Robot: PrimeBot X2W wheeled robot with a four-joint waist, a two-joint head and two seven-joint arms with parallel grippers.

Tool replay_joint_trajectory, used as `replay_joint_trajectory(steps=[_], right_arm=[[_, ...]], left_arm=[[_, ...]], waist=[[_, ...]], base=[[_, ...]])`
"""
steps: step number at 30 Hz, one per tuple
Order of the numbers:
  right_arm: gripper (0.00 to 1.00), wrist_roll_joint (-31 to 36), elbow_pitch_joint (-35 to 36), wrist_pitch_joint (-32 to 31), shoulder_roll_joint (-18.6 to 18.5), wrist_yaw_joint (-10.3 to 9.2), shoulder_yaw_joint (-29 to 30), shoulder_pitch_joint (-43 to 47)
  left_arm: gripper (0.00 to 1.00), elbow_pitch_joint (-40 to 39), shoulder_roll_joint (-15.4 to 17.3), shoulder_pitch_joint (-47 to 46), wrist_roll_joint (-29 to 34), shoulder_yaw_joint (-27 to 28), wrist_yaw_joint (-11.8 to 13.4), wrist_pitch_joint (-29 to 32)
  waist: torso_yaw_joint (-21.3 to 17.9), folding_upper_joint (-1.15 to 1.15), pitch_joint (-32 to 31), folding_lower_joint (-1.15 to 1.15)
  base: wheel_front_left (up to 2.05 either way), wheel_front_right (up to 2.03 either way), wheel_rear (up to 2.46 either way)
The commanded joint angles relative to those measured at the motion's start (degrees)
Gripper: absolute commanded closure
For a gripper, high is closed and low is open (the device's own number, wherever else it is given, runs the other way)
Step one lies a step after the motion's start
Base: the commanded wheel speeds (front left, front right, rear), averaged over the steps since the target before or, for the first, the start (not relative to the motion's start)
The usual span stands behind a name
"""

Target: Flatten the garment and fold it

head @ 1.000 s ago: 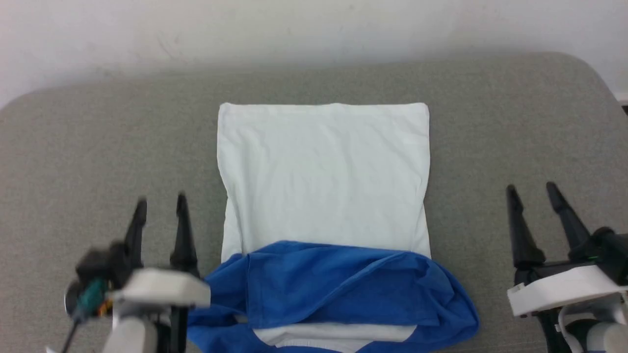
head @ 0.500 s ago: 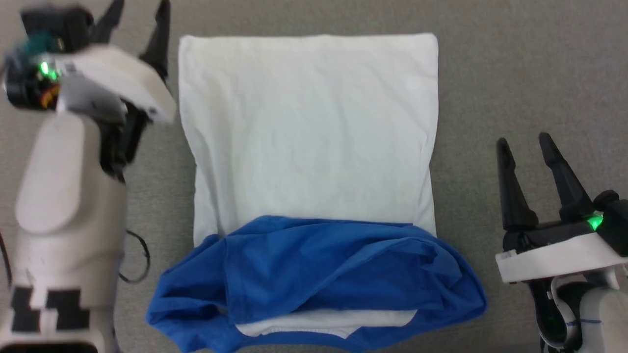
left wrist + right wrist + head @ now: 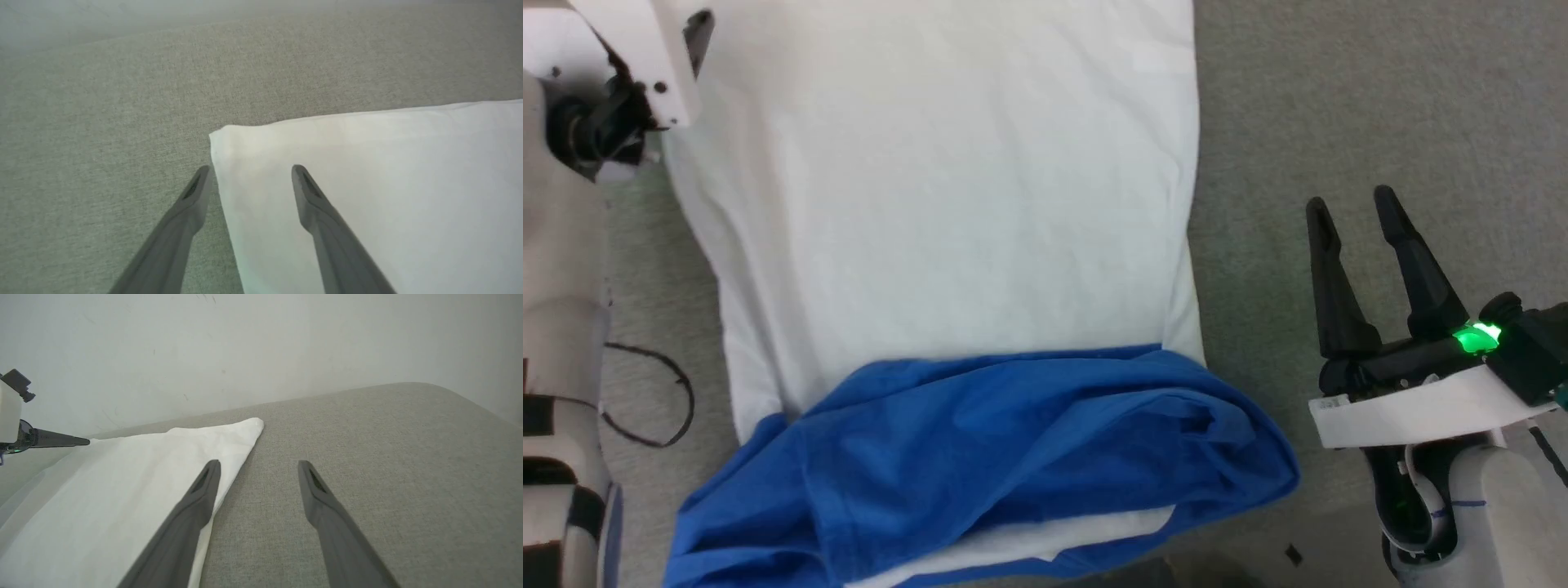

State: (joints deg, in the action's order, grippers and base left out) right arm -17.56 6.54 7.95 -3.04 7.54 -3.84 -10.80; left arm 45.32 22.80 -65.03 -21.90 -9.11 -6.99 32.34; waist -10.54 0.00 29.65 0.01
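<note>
Left gripper (image 3: 250, 168), spread, straddles the shirt (image 3: 367, 183) edge, with the corner just ahead of its tips. I'd lower it and pinch both layers. Right gripper (image 3: 1349, 198), also spread, waits beside the shirt.

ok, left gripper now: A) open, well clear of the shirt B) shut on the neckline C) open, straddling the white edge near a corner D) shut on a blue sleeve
C: in the left wrist view the left gripper is open, one finger over the grey surface, the other over the garment's white cloth just short of its corner.
</note>
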Motion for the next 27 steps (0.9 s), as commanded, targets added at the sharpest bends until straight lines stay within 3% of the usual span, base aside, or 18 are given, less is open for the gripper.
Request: replay_joint_trajectory(steps=[1, 8, 9, 10, 11, 17, 22, 27], right_arm=[[0.00, -0.50, -0.50, 0.85, 0.15, -0.05, -0.26, -1.13], [0.00, -0.92, -1.73, 1.98, 0.16, -0.05, -0.94, -1.56], [0.00, -0.94, -1.87, 2.06, 0.16, -0.05, -0.92, -1.60], [0.00, -1.00, -1.98, 2.12, 0.16, -0.05, -0.90, -1.67], [0.00, -1.03, -2.09, 2.13, 0.16, -0.05, -0.89, -1.74], [0.00, -0.93, -2.97, 1.39, 0.16, -0.05, -0.54, -2.23], [0.00, -1.06, -4.24, -0.40, 0.09, -0.05, 1.08, -3.89], [0.00, -4.69, -8.22, -4.35, -2.83, -0.05, 2.79, -8.95]], left_arm=[[0.00, 1.46, 1.03, -0.85, -0.37, -0.72, -0.23, 2.14], [0.00, 7.07, 2.10, 0.16, -0.07, -3.87, -0.23, 15.71], [0.11, 7.41, 1.80, 0.43, -0.27, -4.11, -0.15, 17.51], [0.61, 7.50, 1.41, 0.69, -0.60, -4.18, -0.08, 18.74], [1.00, 7.29, 1.19, 0.98, -0.56, -4.52, -0.07, 19.40], [1.00, 4.61, 0.92, 2.91, -0.54, -4.32, 1.47, 14.79], [1.00, 1.83, 0.23, 4.82, -0.44, -3.03, 3.91, 4.52], [1.00, -1.44, -1.32, 6.89, -0.47, -2.29, 4.83, -6.19]], waist=[[-4.00, 0.00, 3.88, -0.01], [-5.11, 0.00, 4.68, -0.01], [-5.13, 0.00, 4.75, -0.01], [-5.14, 0.00, 4.81, -0.01], [-5.11, 0.00, 4.86, -0.01], [-4.18, 0.00, 3.43, -0.01], [-2.15, 0.00, 0.30, -0.01], [0.89, 0.00, -2.45, -0.01]], base=[[0.00, 0.00, 0.00], [0.00, 0.00, 0.00], [0.00, 0.00, 0.00], [0.00, 0.00, 0.00], [0.00, 0.00, 0.00], [0.00, 0.00, 0.00], [0.00, 0.00, 0.00], [0.00, 0.00, 0.00]])
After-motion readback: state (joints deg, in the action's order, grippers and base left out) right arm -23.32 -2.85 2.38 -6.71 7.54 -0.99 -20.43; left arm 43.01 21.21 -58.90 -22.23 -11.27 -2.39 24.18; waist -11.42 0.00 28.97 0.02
